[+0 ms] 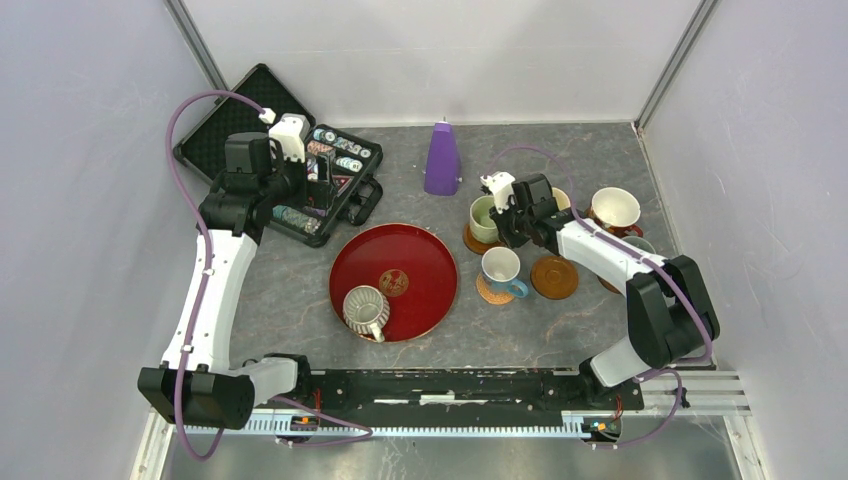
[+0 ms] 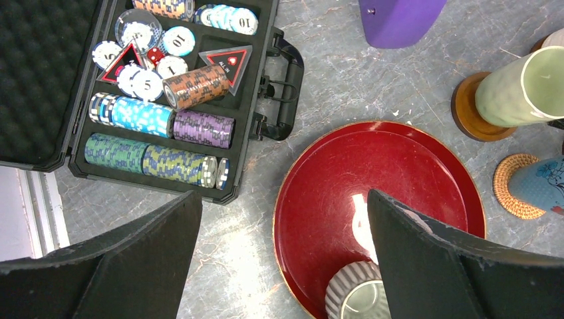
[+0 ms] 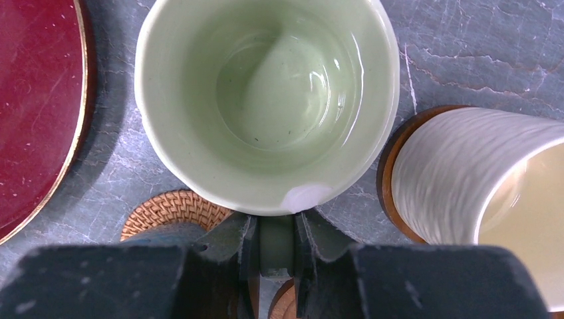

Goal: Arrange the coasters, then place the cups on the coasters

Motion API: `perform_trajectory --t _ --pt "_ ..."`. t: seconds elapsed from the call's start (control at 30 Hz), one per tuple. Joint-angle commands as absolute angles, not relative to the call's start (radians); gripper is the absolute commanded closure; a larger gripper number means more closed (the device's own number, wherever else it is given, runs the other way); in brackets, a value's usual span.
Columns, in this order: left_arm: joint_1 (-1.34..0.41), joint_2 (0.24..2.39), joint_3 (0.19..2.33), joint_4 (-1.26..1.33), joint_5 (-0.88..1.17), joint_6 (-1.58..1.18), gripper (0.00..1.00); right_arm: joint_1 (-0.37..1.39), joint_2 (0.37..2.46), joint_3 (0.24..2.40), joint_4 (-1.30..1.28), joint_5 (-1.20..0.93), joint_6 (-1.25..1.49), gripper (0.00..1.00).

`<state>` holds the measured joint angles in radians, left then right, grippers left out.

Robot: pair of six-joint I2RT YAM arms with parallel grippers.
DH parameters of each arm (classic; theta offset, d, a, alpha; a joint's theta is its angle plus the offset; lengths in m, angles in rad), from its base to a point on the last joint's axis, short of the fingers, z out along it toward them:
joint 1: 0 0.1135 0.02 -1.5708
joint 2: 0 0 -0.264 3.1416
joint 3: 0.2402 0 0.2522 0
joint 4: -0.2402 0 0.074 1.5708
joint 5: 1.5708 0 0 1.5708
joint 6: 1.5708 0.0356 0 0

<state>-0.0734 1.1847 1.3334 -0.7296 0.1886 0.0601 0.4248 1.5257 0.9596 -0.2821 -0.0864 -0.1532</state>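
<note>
My right gripper is shut on the handle of the pale green cup. That cup stands over a dark brown coaster. Beside it a cream cup rests on another brown coaster. A blue cup with a white inside sits on the woven coaster. One brown coaster lies bare. The ribbed grey cup stands on the red tray. A wide white cup stands far right. My left gripper hangs open and holds nothing, above the tray's edge and the open case.
An open black case of poker chips lies at the back left under my left arm. A purple cone stands at the back middle. Grey walls close in on both sides and behind.
</note>
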Motion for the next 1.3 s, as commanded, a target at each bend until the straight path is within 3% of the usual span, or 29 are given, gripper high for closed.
perform_trajectory --t 0.0,0.57,0.77,0.87,1.27 --pt "-0.069 1.186 1.336 -0.693 0.212 0.039 0.0 0.411 1.492 0.96 -0.184 -0.101 -0.142 1.0" --pt "-0.069 1.193 1.322 -0.694 0.201 0.066 0.0 0.405 1.536 0.936 -0.174 -0.154 -0.138 0.85" --pt "-0.07 1.194 1.32 -0.697 0.201 0.081 0.0 0.404 1.536 0.936 -0.18 -0.15 -0.146 0.61" --pt "-0.069 1.194 1.321 -0.704 0.205 0.095 0.0 0.404 1.533 0.944 -0.193 -0.145 -0.151 0.55" --pt "-0.069 1.21 1.319 -0.721 0.238 0.12 0.0 0.371 1.505 1.002 -0.258 -0.16 -0.206 0.51"
